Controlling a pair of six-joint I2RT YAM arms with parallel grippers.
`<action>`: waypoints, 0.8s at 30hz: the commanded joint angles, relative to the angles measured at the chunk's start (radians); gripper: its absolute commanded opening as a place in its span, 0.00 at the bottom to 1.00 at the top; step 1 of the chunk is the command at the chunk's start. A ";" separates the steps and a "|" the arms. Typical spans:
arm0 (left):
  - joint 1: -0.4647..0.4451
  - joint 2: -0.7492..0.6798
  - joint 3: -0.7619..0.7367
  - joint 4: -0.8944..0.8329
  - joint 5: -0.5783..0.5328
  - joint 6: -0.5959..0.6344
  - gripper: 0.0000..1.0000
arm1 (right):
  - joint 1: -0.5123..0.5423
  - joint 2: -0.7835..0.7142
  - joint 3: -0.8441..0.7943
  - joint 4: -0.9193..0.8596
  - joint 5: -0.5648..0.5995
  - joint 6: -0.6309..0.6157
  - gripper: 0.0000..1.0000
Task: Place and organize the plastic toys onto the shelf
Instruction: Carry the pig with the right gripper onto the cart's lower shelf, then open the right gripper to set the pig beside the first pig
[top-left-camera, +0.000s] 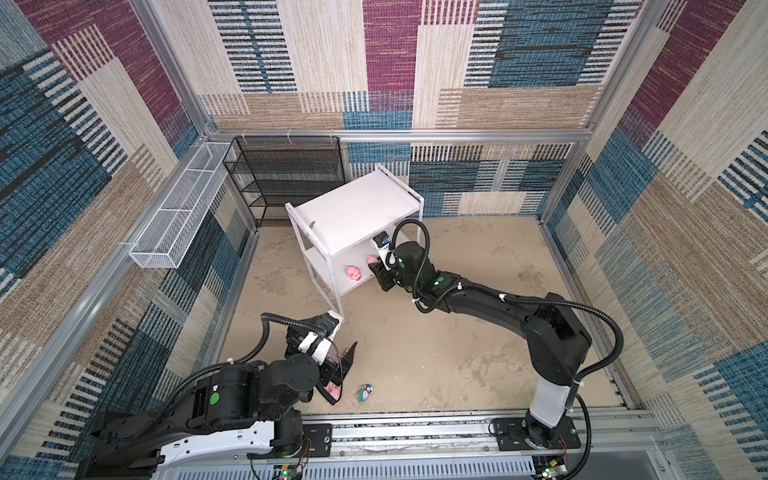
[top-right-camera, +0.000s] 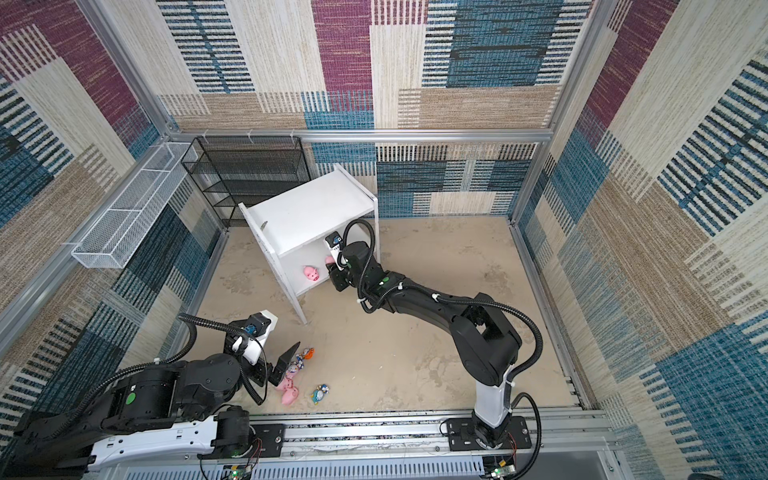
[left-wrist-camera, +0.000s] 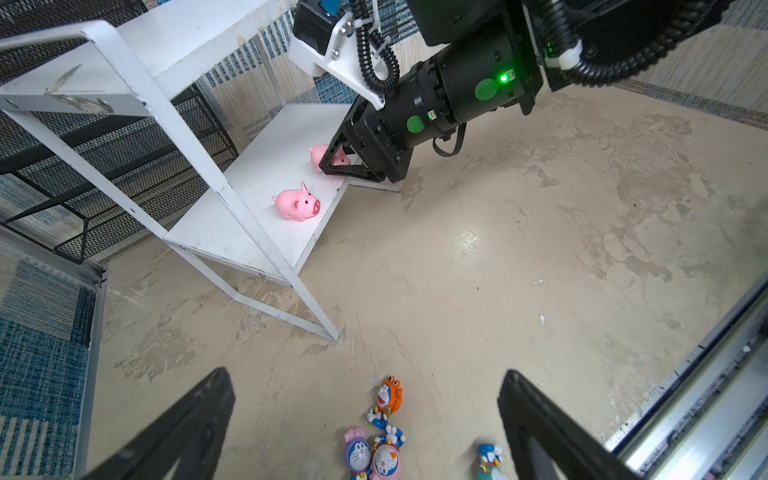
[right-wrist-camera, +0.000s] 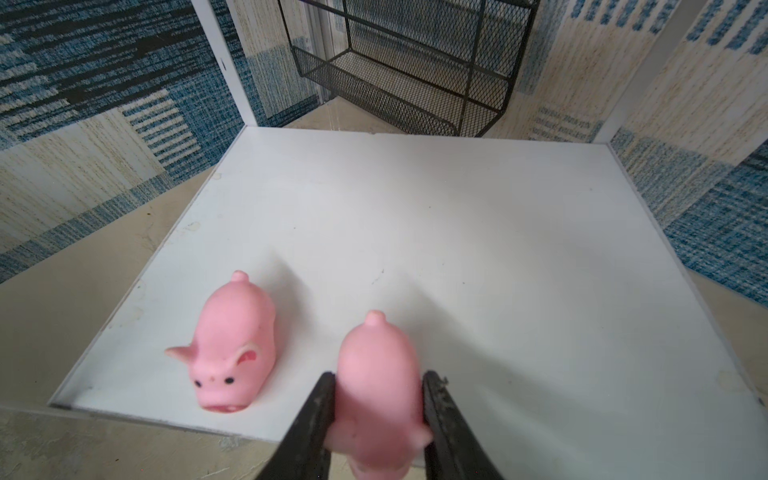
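Observation:
The white shelf (top-left-camera: 353, 208) stands at the back middle. One pink pig (top-left-camera: 353, 273) stands on its lower board (right-wrist-camera: 457, 228), near the front edge. My right gripper (right-wrist-camera: 378, 380) is shut on a second pink pig (right-wrist-camera: 376, 361), held just over that board beside the standing pig (right-wrist-camera: 232, 345). Near the front left my left gripper (left-wrist-camera: 365, 373) hangs open over the floor. Below it lie figurines with an orange hood (left-wrist-camera: 390, 395), a purple hood (left-wrist-camera: 357, 453) and a pink hood (left-wrist-camera: 386, 459). A blue one (left-wrist-camera: 490, 461) lies by one finger. Two more pigs (top-right-camera: 289, 390) lie on the floor there.
A black mesh rack (top-left-camera: 286, 174) stands behind the shelf at the back left. A long white wire basket (top-left-camera: 178, 216) hangs on the left wall. Both arm bases sit on a metal rail (top-left-camera: 415, 432) along the front. Patterned walls close in the left, back and right sides.

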 joint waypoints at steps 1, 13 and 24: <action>0.001 0.001 -0.003 0.026 -0.011 0.017 0.99 | -0.001 -0.007 -0.027 0.094 0.004 0.022 0.37; 0.002 0.004 -0.004 0.025 -0.004 0.015 0.99 | -0.001 0.009 -0.066 0.178 -0.015 0.041 0.37; 0.001 0.003 -0.007 0.027 0.001 0.016 0.99 | 0.001 0.001 -0.072 0.179 -0.016 0.044 0.48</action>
